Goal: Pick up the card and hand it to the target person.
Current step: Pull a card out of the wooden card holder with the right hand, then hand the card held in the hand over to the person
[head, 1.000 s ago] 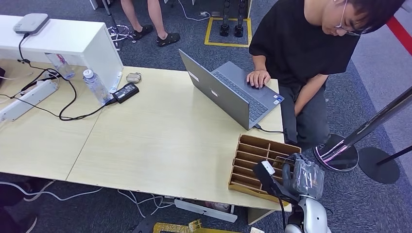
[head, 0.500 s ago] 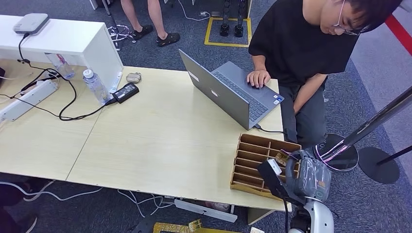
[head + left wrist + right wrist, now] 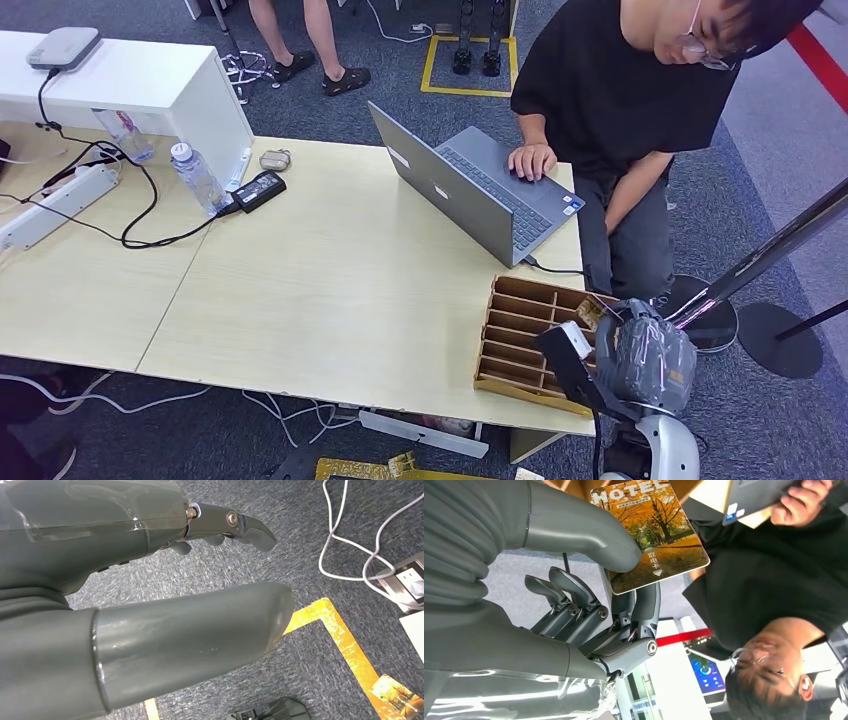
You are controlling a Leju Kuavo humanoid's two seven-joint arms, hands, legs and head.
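Orange card (image 3: 651, 532), pinched by right hand (image 3: 589, 600)

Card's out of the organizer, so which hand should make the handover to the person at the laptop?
Right. The right hand already pinches the hotel card and is raised beside the person. The left hand hangs over the carpet, holding nothing.

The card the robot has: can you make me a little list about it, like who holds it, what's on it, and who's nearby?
card: orange autumn-tree picture with the word HOTEL
held by: right hand, pinched between thumb and fingers
below it: brown slotted tray on the table
nearby: person in black shirt, one hand on the laptop
left hand: holds nothing, over carpet
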